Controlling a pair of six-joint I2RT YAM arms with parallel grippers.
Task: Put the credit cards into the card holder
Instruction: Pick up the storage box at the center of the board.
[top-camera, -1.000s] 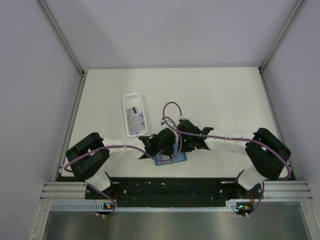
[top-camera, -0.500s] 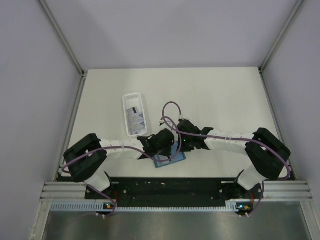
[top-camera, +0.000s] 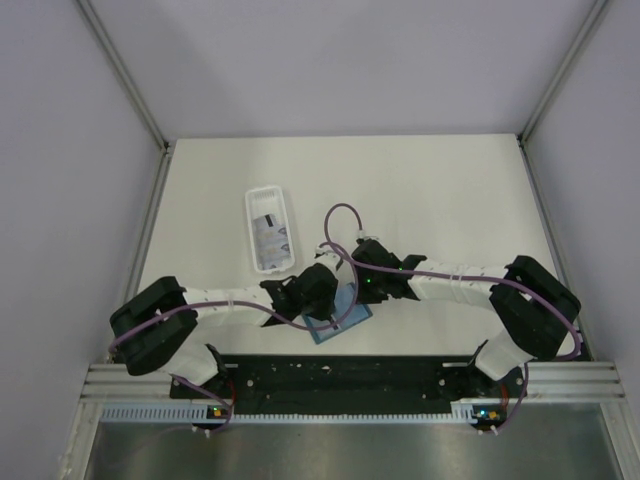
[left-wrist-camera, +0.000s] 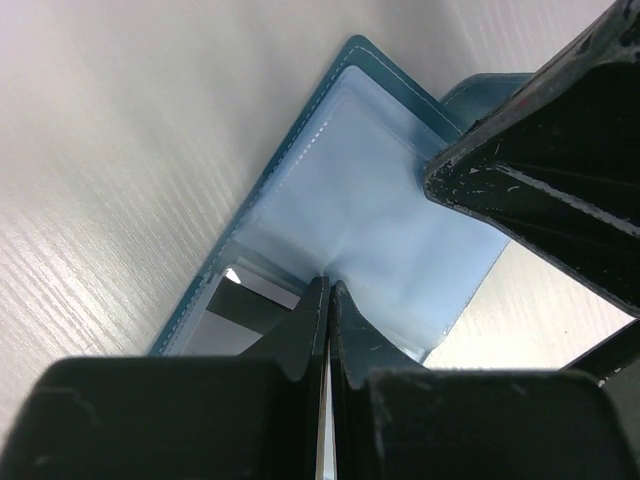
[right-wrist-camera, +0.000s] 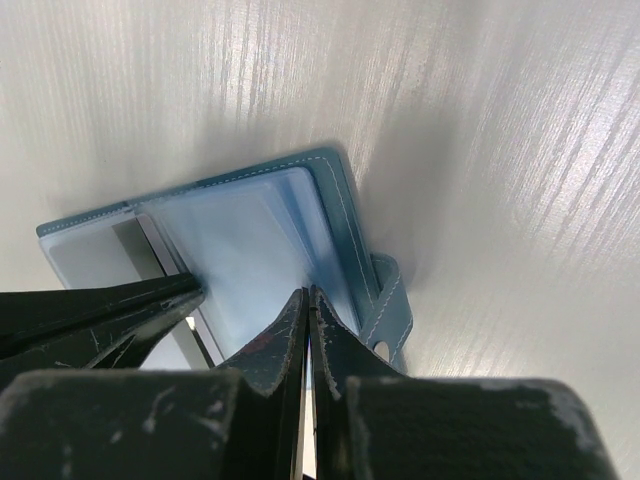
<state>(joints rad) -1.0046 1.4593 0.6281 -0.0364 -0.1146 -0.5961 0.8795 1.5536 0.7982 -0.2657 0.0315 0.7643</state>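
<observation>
The teal card holder (top-camera: 338, 324) lies open near the table's front edge, its light-blue sleeves (left-wrist-camera: 350, 210) facing up. One credit card (left-wrist-camera: 232, 312), pale with a dark stripe, sits partly inside a sleeve at the holder's edge. My left gripper (left-wrist-camera: 328, 287) is shut, its tips pressing on the sleeve beside that card. My right gripper (right-wrist-camera: 307, 293) is shut too, tips down on the sleeve near the snap tab (right-wrist-camera: 388, 312). The two grippers (top-camera: 333, 303) (top-camera: 352, 297) meet over the holder. More credit cards (top-camera: 271, 234) lie in the white tray.
The long white plastic tray (top-camera: 252, 215) stands behind and left of the holder. Purple cables loop above both wrists (top-camera: 343, 215). The black mounting rail (top-camera: 340, 375) runs along the near edge, and grey walls close in the table.
My left arm has stretched lower and further left at the elbow, and its wrist has turned. The card holder has slid slightly toward the near edge. The right arm has barely moved.
</observation>
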